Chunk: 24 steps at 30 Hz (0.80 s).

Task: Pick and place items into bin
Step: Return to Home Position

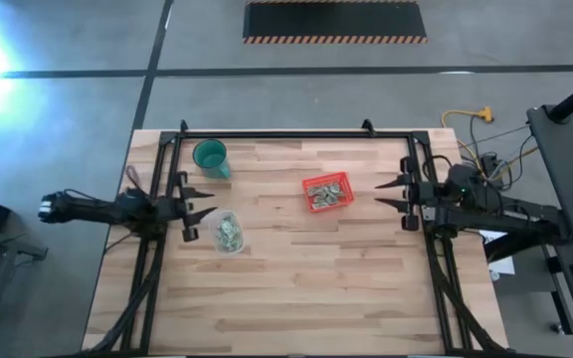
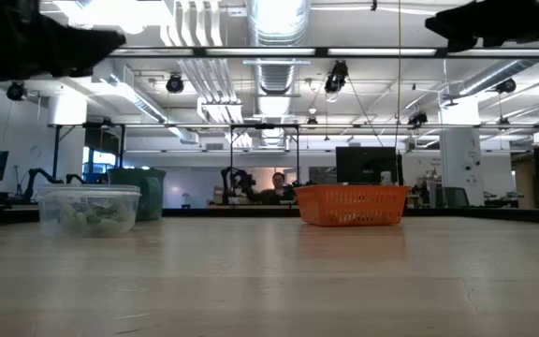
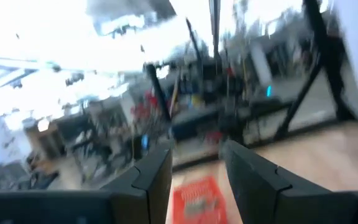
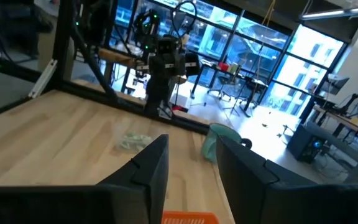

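From above, you can see the left gripper (image 1: pixel 207 201) at the left edge of the table (image 1: pixel 296 288) and the right gripper (image 1: pixel 381 194) at the right edge. Both point inward, with fingers spread and nothing in them. The red basket (image 1: pixel 307 187) sits just in front of the right gripper, with pale green pieces (image 1: pixel 326 194) inside. More pieces lie in a clear tub (image 1: pixel 239 247), near the left gripper and a bit to one side of its fingers. A teal cup (image 1: pixel 210 156) stands beyond the tub. From table height, the basket (image 2: pixel 352 206) and the tub (image 2: pixel 89 192) stand well apart. The left wrist camera shows two spread fingers (image 3: pixel 151 180) with the basket (image 3: pixel 194 198) far off between them. The right wrist camera shows spread fingers (image 4: pixel 247 174), with the basket's rim (image 4: pixel 188 218) close below them. So I think the left arm is nearer the tub's pieces, and the right arm is nearer the basket.
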Motion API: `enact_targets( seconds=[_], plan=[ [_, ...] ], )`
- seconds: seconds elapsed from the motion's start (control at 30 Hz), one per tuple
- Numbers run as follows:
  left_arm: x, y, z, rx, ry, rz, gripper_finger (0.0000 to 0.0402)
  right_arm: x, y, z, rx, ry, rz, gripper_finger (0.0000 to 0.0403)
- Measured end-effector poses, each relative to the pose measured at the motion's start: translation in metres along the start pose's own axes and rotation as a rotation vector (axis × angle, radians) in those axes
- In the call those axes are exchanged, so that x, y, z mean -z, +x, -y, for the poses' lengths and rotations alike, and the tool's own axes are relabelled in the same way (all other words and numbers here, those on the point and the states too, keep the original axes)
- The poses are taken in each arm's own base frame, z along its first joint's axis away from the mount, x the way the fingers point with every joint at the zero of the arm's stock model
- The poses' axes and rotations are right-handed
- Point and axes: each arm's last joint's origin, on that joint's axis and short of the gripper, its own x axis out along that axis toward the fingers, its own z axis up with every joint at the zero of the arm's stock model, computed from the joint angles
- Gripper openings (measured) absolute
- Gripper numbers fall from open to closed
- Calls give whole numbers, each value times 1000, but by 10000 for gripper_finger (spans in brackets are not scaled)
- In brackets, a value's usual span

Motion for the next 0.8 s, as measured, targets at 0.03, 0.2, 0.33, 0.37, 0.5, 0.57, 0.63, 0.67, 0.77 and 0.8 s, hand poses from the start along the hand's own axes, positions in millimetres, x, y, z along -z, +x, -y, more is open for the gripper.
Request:
enact_targets(
  seconds=[0.03, 0.2, 0.33, 0.37, 0.5, 0.57, 0.63, 0.67, 0.77, 0.8],
  plan=[
    [0, -2, 0, 5, -6, 20, 132, 3, -2, -1, -1, 8, 7, 123],
    [2, -9, 0, 20, -28, 9, 132, 19, -12, -9, -4, 44, 11, 116],
    [4, -10, 0, 29, -43, -11, 132, 30, -19, -15, 5, 75, 46, 114],
    [4, -10, 0, 29, -45, -3, 132, 33, -21, -16, 8, 80, 59, 113],
    [4, -10, 1, 38, -57, -10, 132, 41, -24, -19, 11, 117, 102, 114],
    [3, -10, 0, 34, -66, 1, 132, 44, -21, -21, -6, 139, 113, 113],
    [4, -10, 1, 39, -70, 0, 132, 46, -18, -22, -23, 145, 135, 110],
    [4, -10, 1, 42, -70, -1, 132, 49, -16, -23, -30, 152, 138, 109],
    [4, -10, 1, 47, -80, 1, 132, 53, -13, -27, -47, 153, 167, 106],
    [4, -10, 1, 49, -88, -2, 132, 54, -13, -28, -52, 151, 181, 105]
  ],
)
